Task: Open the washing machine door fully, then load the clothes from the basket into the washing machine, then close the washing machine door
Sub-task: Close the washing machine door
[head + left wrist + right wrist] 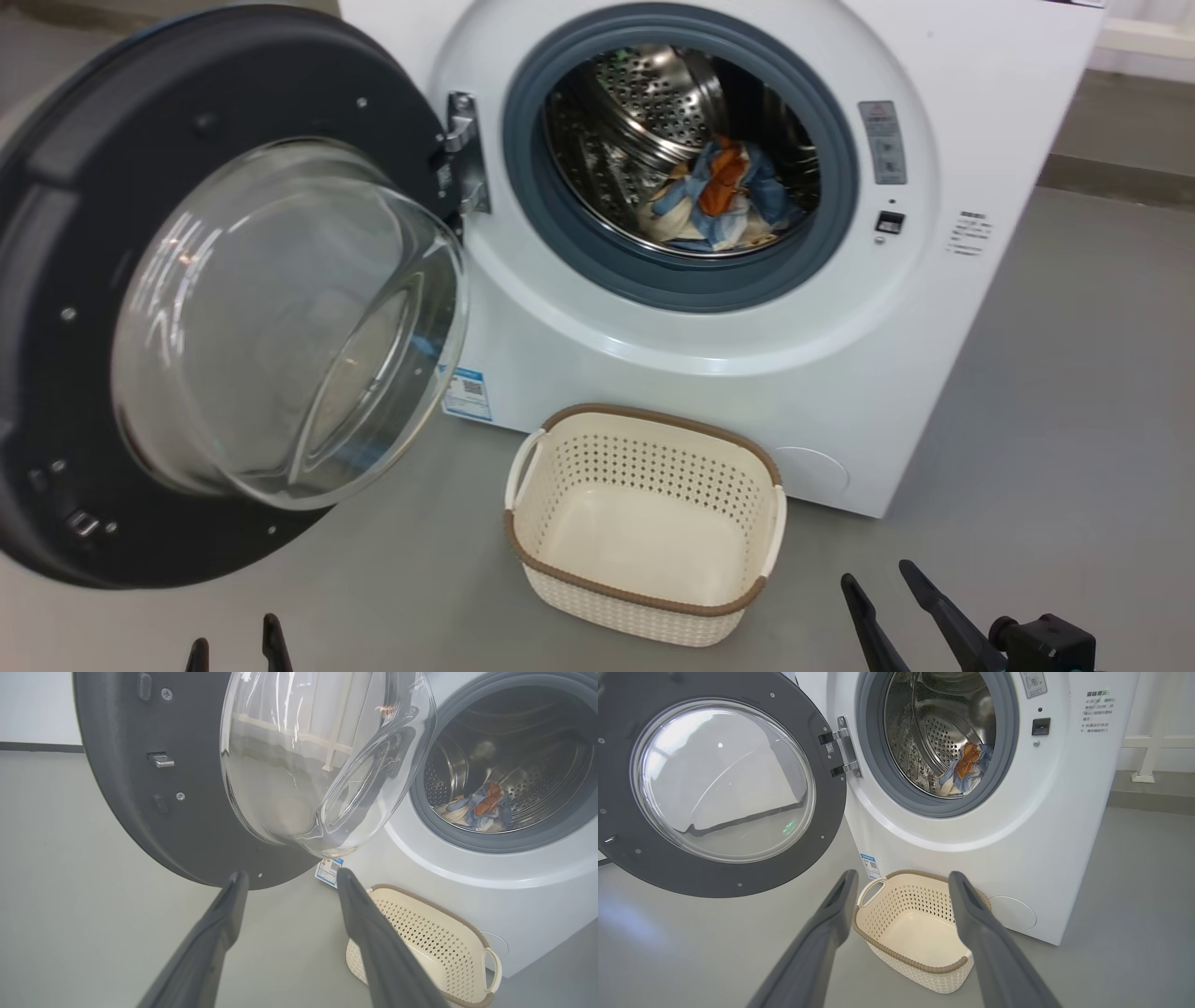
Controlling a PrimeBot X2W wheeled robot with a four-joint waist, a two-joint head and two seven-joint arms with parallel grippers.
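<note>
Left gripper (pixel 235 646) sat at the lower left of my head view, fingers apart, holding nothing. Right gripper (pixel 878 579) sat at the lower right, fingers likewise spread and gripping nothing. The washing machine door (pixel 56 280) hung swung out wide on its hinge (pixel 464 154), left of the washing machine (pixel 653 373), its glass bowl (pixel 280 317) bulging toward me. From the left wrist I saw the door's lower edge just above and beyond the left fingertips, not in contact. The clothes (pixel 724 191), blue with an orange patch and some cream cloth, lay heaped at the bottom of the steel drum (pixel 653 93), inside the grey seal (pixel 523 187) and well apart from both grippers. The basket (pixel 635 623) stood upright on the grey floor (pixel 1074 420) just in front of the machine, below the drum opening, its bare cream bottom showing. In the head view it sat between the two grippers, nearer the right one. Through the right wrist it appeared between and beyond the spread right fingers, untouched. A blue label (pixel 467 394) showed on the machine's lower front, just left of the basket.
</note>
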